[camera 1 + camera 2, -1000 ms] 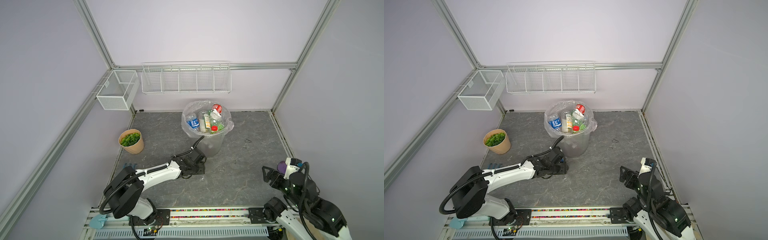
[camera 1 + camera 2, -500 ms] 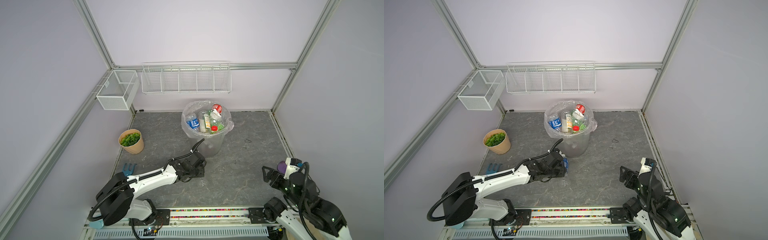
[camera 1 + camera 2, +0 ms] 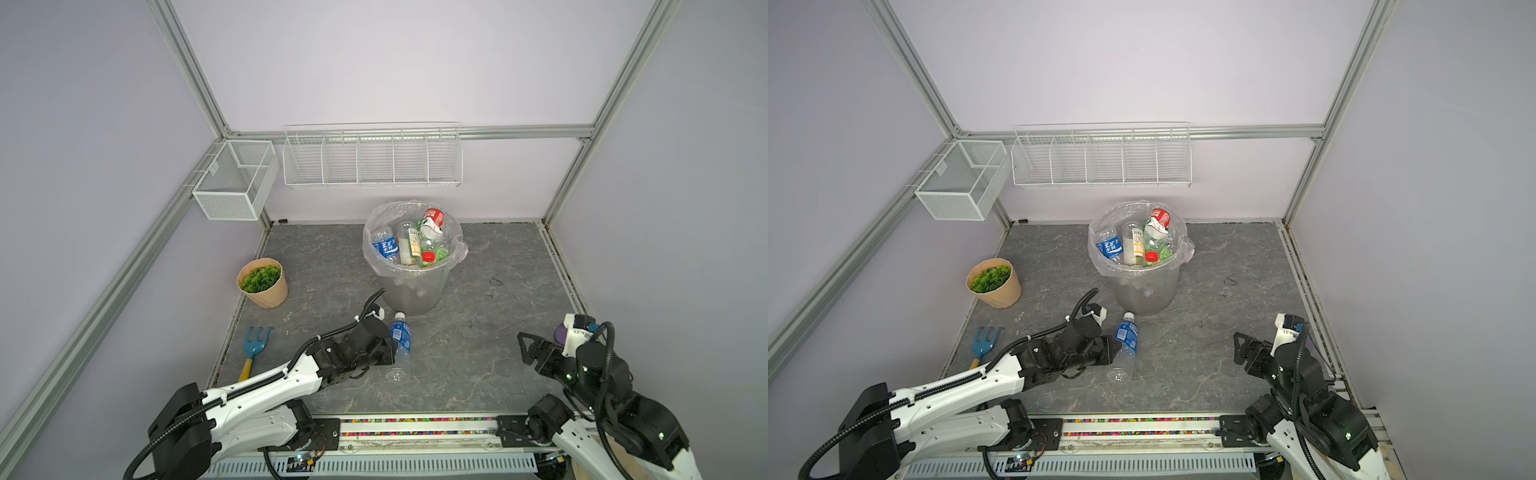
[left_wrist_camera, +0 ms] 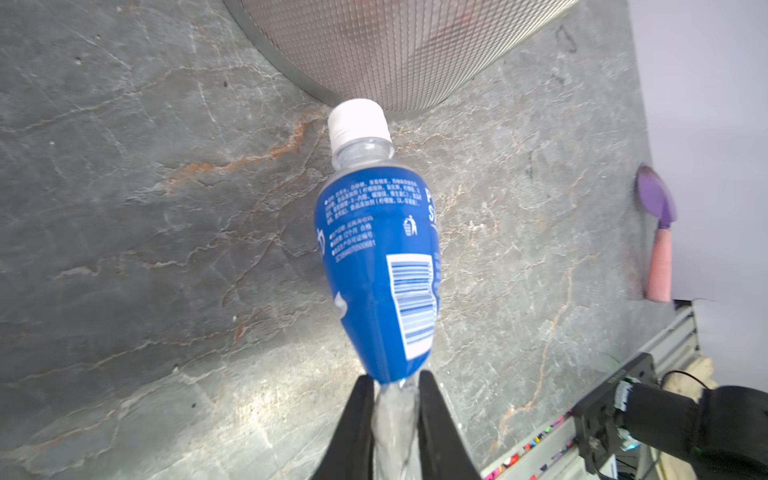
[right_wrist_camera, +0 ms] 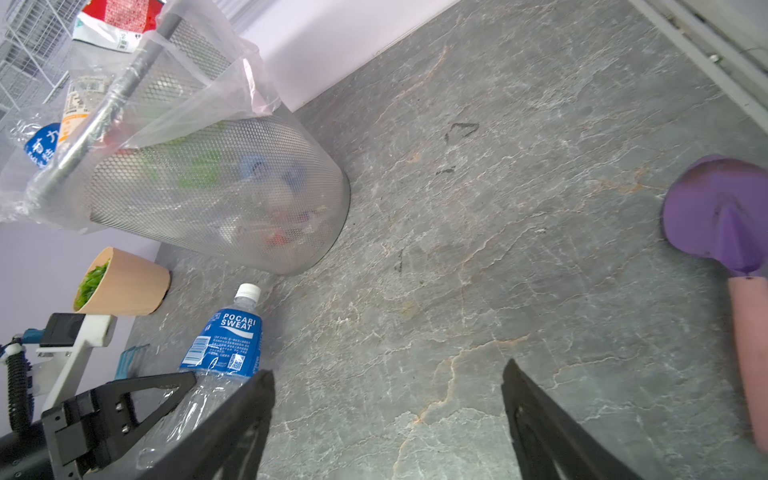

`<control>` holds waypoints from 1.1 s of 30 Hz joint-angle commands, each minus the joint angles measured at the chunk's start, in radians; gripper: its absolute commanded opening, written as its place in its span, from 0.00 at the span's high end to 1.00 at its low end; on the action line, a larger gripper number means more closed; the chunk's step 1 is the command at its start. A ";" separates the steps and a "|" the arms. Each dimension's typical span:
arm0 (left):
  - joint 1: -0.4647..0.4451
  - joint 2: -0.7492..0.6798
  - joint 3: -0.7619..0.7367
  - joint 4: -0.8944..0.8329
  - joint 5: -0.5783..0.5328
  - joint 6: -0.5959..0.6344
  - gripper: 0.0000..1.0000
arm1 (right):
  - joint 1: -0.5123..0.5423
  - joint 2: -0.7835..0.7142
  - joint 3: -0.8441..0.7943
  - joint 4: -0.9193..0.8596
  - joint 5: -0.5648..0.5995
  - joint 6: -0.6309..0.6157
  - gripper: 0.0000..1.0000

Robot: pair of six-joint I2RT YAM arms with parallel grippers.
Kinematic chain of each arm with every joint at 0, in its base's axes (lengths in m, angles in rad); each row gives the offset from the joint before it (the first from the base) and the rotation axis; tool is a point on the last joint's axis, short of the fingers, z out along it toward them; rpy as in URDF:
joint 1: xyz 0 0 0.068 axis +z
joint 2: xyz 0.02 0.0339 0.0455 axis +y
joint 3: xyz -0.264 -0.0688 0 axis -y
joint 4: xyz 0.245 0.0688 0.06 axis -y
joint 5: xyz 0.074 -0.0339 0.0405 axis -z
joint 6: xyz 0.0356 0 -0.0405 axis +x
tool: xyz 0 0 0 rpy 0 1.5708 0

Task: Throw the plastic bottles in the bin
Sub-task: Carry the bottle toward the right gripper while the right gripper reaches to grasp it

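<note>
The grey desk (image 3: 478,332) carries the bin (image 3: 415,293) at 12 o'clock, heaped with bottles (image 3: 409,249). At 6 o'clock of the bin, the left hand (image 4: 397,386) is clamped tight on the clear lower body of a blue-labelled bottle (image 3: 401,336), whose cap points toward the bin. At 4 o'clock, the right hand (image 5: 387,370) gapes wide and holds nothing.

The bin (image 3: 415,293) stands far-centre on the bench (image 3: 478,374), with bottles (image 3: 409,247) piled in it. Just near of it, a bottle (image 3: 401,337) sits gripped in the left hand (image 4: 395,409). The pot (image 3: 266,293) is to the left, with the rake (image 3: 254,345) nearer.
</note>
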 commanded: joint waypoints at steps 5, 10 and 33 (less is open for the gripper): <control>-0.010 -0.148 -0.065 0.120 0.016 -0.013 0.83 | 0.002 0.133 -0.083 0.229 -0.311 -0.025 0.12; -0.013 -0.250 -0.129 0.243 0.032 -0.019 0.84 | 0.004 0.210 -0.163 0.427 -0.520 0.016 0.12; -0.028 -0.320 -0.156 0.495 0.131 -0.005 0.85 | 0.282 0.435 -0.235 0.929 -0.622 0.078 0.12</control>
